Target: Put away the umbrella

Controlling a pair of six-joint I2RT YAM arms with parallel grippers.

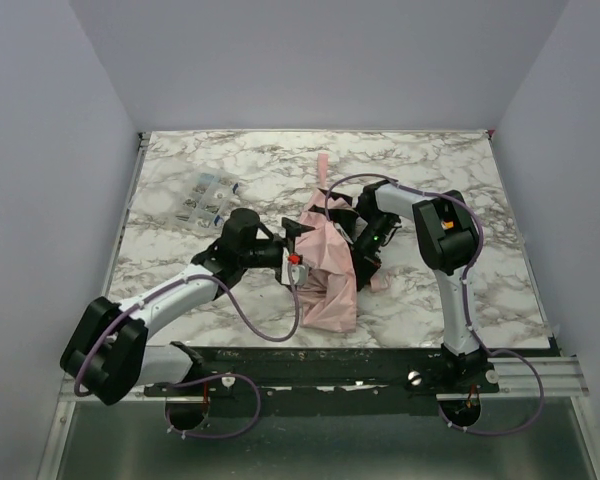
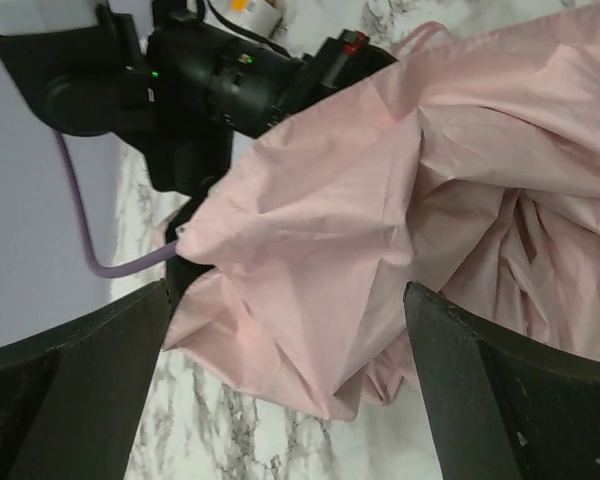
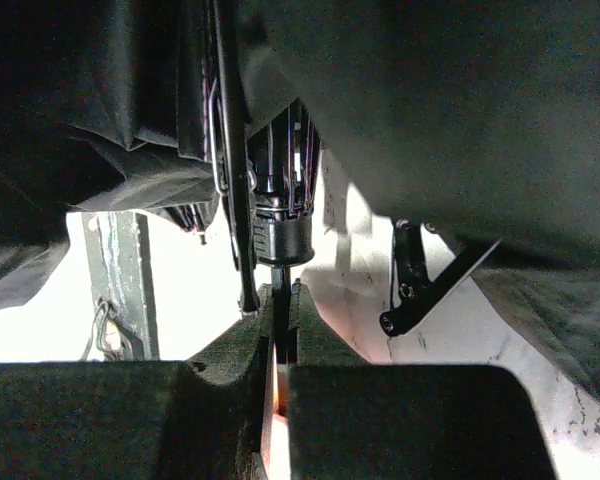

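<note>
Pink umbrella (image 1: 330, 290) lies between spread left jaws, shaft (image 3: 280, 305) pinched in right jaws

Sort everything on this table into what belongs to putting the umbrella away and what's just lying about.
Job in hand:
- umbrella
- right gripper, shut on it
- left gripper, open at it

Lying about:
- clear parts box, back left

Crumpled pale pink umbrella (image 1: 325, 275) on table (image 1: 460, 170)
</note>
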